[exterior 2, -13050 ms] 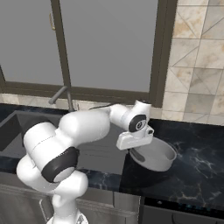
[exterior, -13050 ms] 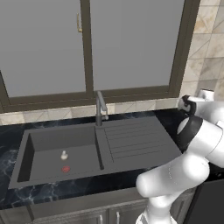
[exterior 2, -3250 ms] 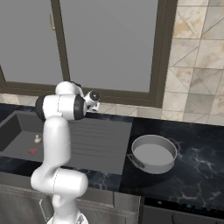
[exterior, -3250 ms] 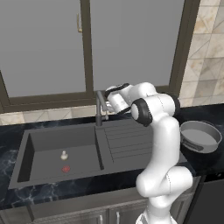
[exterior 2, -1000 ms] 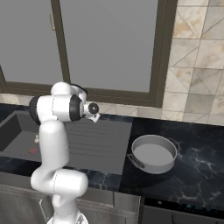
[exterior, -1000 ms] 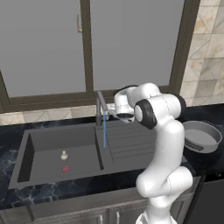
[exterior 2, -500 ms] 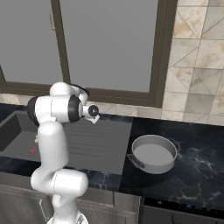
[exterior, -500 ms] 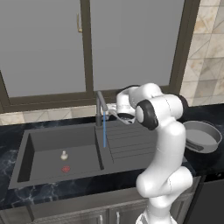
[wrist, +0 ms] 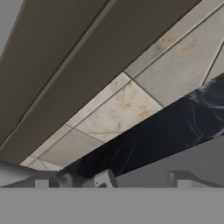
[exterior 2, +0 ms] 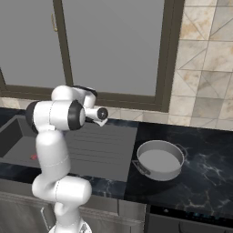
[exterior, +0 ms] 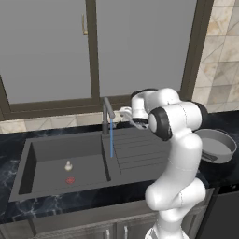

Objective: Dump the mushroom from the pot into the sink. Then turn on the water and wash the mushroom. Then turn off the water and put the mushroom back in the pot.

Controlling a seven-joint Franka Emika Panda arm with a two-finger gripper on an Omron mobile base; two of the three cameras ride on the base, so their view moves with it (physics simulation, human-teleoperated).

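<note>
Both base views look down over the sink; hand view faces wall tiles.

Kitchen: sink in dark marble counter, tiled wall, window.

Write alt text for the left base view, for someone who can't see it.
A thin blue stream of water runs from the faucet onto the divider beside the basin where the mushroom sits near the red drain mark. The gripper is beside the faucet; the pot stands right.
</note>
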